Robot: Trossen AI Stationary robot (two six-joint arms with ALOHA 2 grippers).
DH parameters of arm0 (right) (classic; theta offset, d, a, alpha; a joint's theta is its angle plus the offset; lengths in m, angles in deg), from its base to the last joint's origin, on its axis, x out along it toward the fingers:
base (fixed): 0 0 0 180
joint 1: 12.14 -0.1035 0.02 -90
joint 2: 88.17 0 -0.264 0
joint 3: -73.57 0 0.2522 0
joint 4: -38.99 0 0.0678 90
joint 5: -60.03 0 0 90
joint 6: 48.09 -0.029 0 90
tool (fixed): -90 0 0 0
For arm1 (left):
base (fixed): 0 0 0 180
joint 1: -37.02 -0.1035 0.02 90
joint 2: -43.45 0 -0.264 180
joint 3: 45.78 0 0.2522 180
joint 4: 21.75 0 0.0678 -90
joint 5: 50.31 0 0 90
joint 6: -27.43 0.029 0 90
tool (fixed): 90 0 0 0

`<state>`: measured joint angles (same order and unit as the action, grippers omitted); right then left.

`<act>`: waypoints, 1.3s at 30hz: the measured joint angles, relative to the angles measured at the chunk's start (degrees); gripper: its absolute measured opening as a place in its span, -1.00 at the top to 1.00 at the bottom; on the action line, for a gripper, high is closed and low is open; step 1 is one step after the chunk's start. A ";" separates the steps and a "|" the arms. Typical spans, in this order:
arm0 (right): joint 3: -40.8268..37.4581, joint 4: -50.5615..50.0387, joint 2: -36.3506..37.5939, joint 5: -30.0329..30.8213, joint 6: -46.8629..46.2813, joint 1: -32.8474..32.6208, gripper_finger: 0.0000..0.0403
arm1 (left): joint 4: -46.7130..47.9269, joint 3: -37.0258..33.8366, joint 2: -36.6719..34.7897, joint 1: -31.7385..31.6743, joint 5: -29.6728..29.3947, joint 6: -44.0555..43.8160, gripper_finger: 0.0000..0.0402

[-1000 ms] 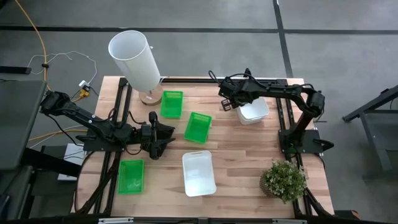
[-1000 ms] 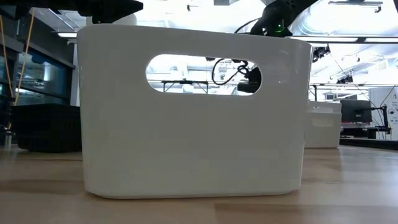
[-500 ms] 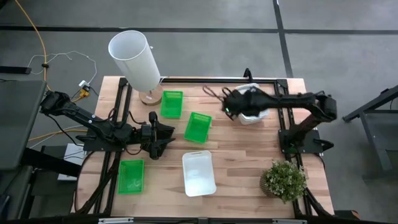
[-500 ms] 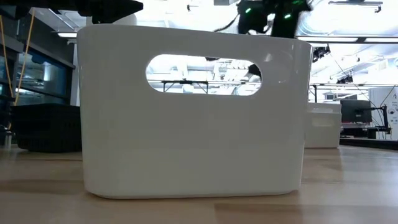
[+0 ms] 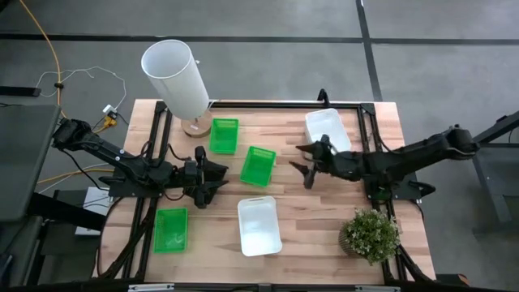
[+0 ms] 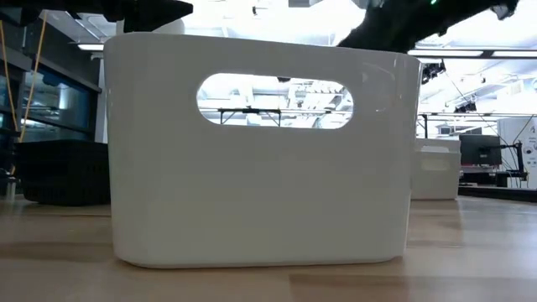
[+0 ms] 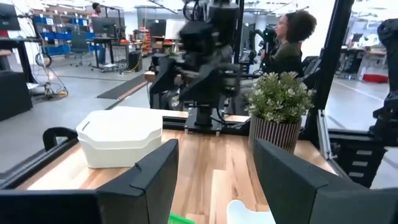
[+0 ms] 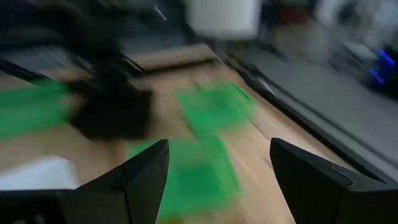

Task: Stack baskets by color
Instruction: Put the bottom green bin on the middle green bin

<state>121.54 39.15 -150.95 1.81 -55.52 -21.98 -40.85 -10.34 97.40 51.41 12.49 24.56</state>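
Your right gripper (image 5: 302, 166) has swung off the white basket (image 5: 328, 132) at the desk's (image 5: 324, 203) far right, now spread wide, empty, mid-desk near a green basket (image 5: 258, 165), left gripper (image 5: 212, 176) parted, empty, low view filled by another white basket (image 6: 260, 151), right wrist view blurred green.

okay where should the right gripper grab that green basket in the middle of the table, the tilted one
Grip a long side wall of the middle green basket, coming from above. It lies open side up and slightly skewed, so its thin rim is exposed for the open right gripper, which is already beside it; turn the wrist to match the skew.
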 joint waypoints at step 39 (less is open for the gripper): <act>-6.24 17.60 -0.22 -10.57 9.87 -1.08 -0.32 | 65.25 27.98 17.02 18.53 19.61 -6.63 0.03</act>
<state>115.29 56.75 -151.17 -8.76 -45.65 -23.05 24.41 17.65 114.43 69.95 32.09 17.93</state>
